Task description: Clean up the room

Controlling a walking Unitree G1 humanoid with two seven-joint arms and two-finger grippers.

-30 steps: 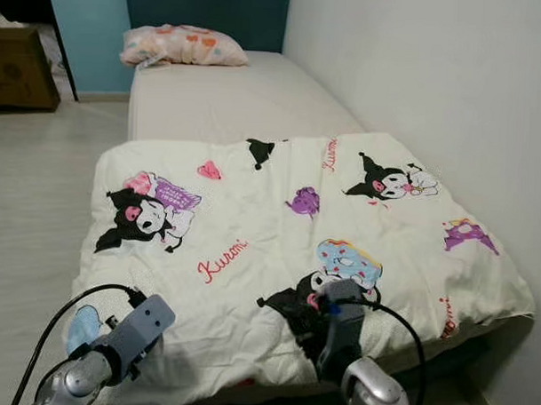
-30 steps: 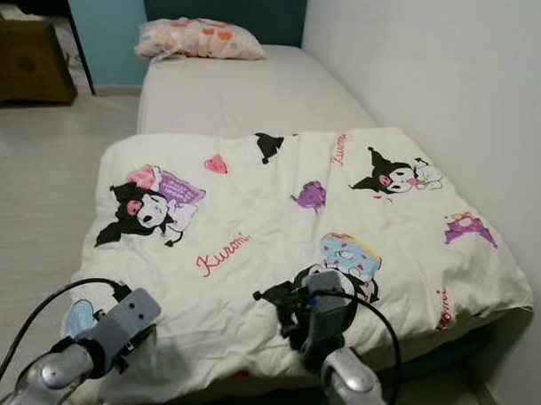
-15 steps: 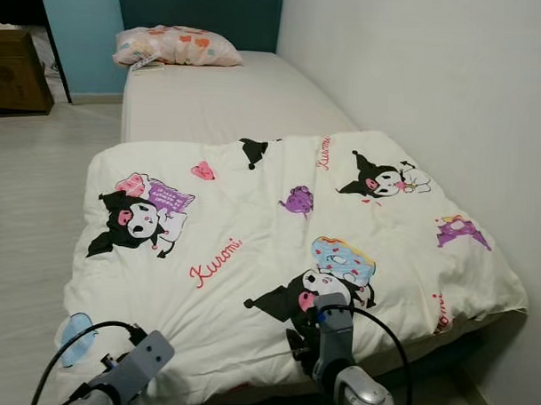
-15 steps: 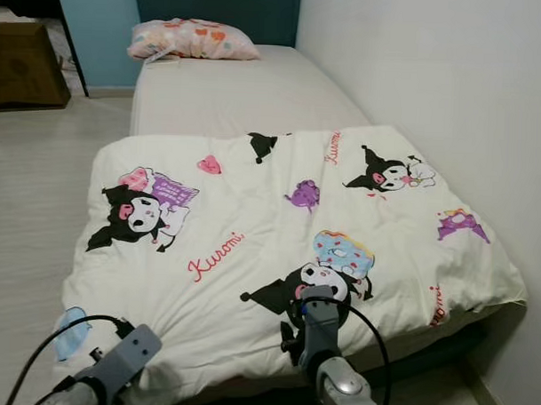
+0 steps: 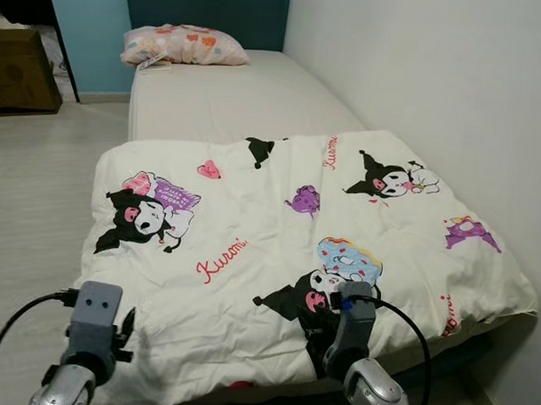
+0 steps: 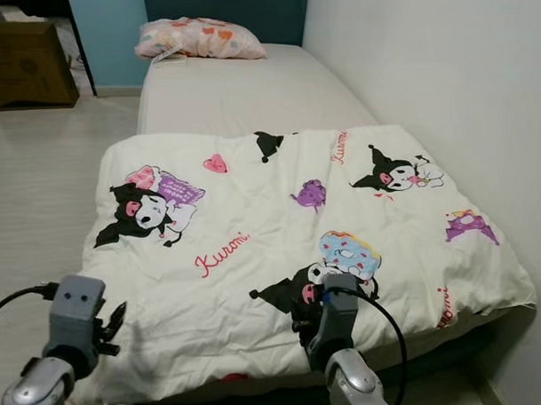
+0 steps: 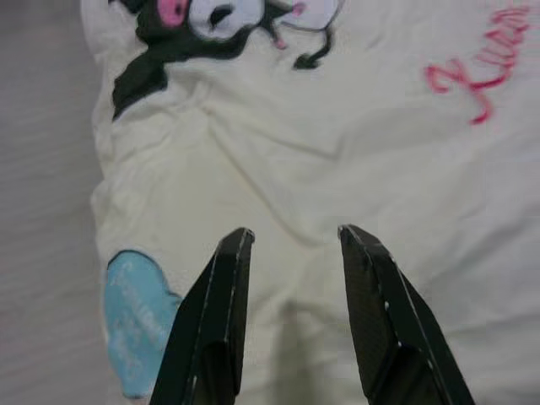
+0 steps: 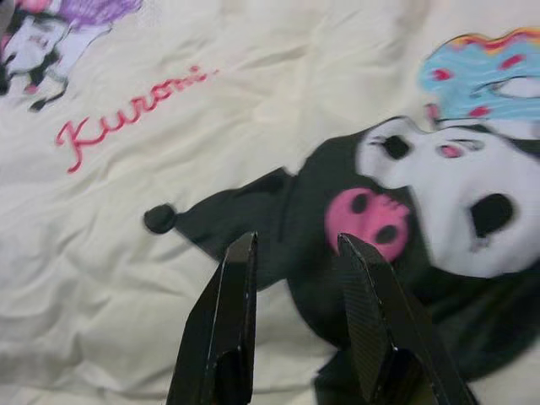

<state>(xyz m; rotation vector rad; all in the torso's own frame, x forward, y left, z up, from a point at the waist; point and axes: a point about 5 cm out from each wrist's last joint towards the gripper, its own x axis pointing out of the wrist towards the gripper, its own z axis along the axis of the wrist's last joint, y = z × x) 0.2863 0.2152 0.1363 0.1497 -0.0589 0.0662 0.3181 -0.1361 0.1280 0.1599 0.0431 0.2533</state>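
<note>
Left eye view, nearest first: left gripper (image 7: 291, 240) poised low over the near-left corner of the cartoon-print comforter (image 5: 277, 256), fingers parted with bare fabric between them, nothing pinched. Right gripper (image 8: 295, 245) likewise spread, hovering over the black-hooded character printed near the foot edge, close to the cloth but not clamped on it. Black cables looping from both wrists.

Comforter spread across the foot half of the bed, cream with skull-hooded figures, a blue doughnut (image 5: 348, 259), a purple blob, a pink heart and red script. Near edge draped over the mattress end, left corner hanging toward the pale wood floor (image 5: 30, 212), right side lying close against the white wall (image 5: 435, 75). Far edge folded roughly straight across the middle of the bed.

Beyond that, bare beige mattress sheet (image 5: 230, 99), then a patterned pillow (image 5: 178, 44) at the head against a dark blue panel. Brown cabinet (image 5: 17, 69) off to the left across the floor.

Likely handling: soft, puffy, light for its bulk, limp everywhere, so no stiff edge to lever. Probably best pinched at the two near corners or along the near hem, gathering a thick fold deep between the fingers; a shallow bite on the smooth cover apt to slip. Pulled evenly from both corners, should slide over the sheet readily; pulled from one, likely to skew and bunch.
</note>
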